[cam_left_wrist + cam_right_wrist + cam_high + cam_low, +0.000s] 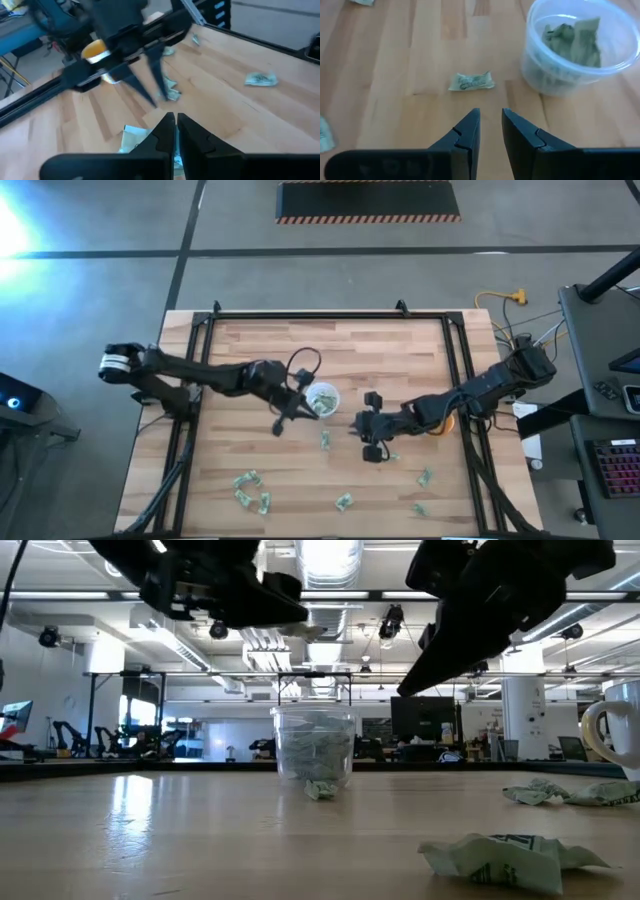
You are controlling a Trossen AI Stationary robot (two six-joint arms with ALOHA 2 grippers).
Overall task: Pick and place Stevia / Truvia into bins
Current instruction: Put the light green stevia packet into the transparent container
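Several Stevia packets [570, 40] already lie in your translucent cup [323, 398] at the table's [400, 350] middle, one lies just beside it [471, 81], and more are scattered along the near edge [252, 490]. Your left hand [300, 408] hovers at the cup's left rim with fingers pressed together, holding a Stevia packet. Your right hand [490, 131] hangs just right of the cup, slightly spread and empty.

The high view looks straight down from well above the counter [400, 360], taking in its whole top and both arms. The low view sits at counter height, facing level across the wood into the room, the cup [314, 750] centred. Each wrist view looks forward and down, close to the boards; the right one shares that cup [580, 47] with the high and low views.
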